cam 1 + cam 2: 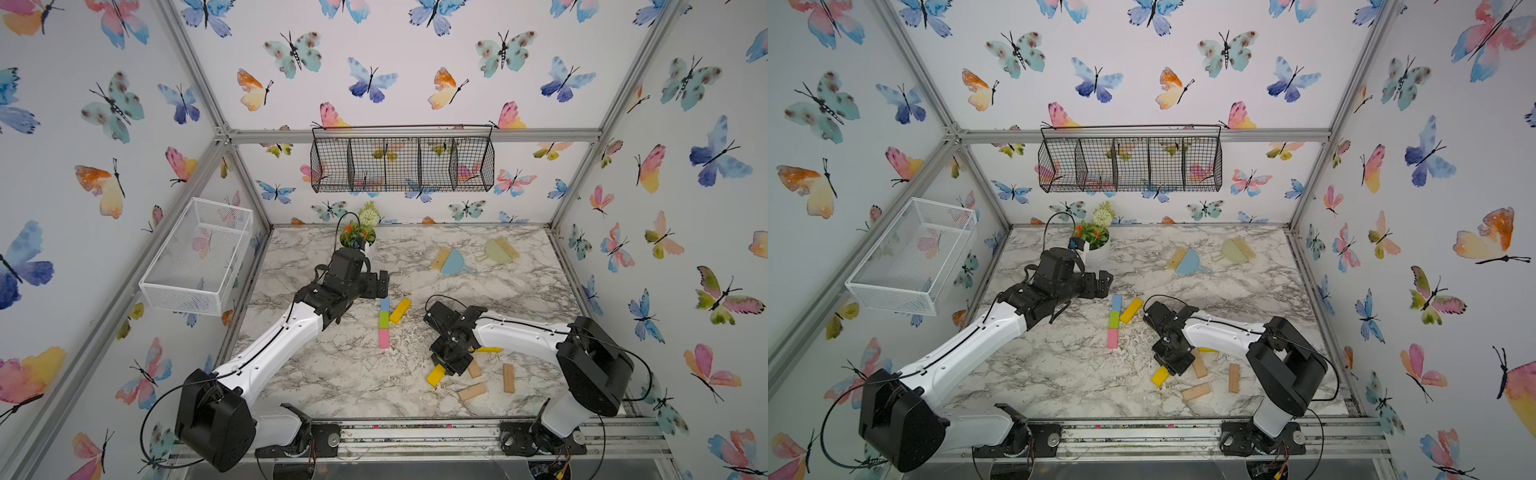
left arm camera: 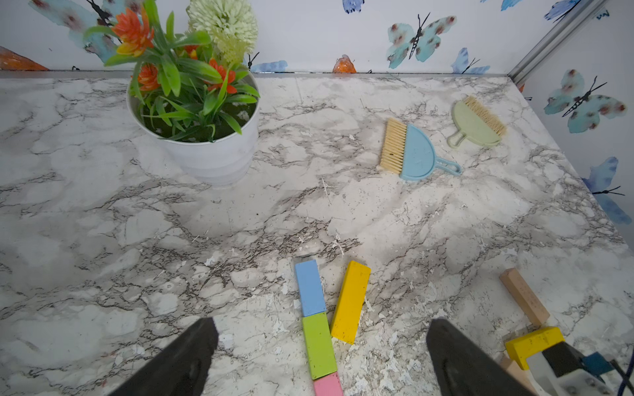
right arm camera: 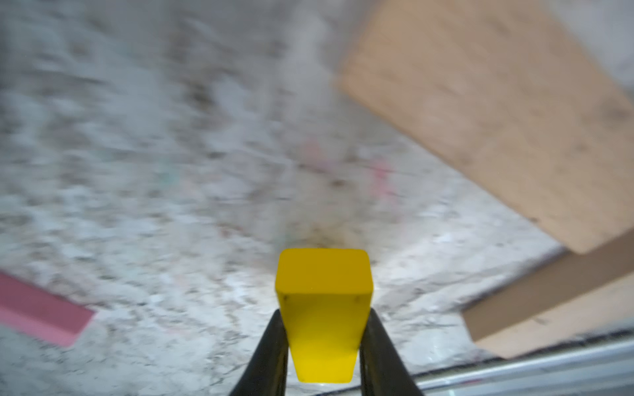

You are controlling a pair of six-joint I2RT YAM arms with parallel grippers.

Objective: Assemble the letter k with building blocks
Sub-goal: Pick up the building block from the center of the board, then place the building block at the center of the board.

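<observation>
Marble tabletop [image 1: 332, 395]: scuffed.
My right gripper [image 3: 324, 315]: clamped on yellow block [image 3: 324, 274].
Care: I'd lift straight, missing the tan block [image 3: 480, 120] alongside.
My left gripper [image 2: 322, 324]: spread.

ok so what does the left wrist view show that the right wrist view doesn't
Left wrist only: the open left tool, a white plant pot, a blue plastic dustpan, a light blue rectangular block, a green rectangular block. Right wrist only: the right tool gripping a yellow rectangular block. Both: the pink rectangular block and marble tabletop.
</observation>
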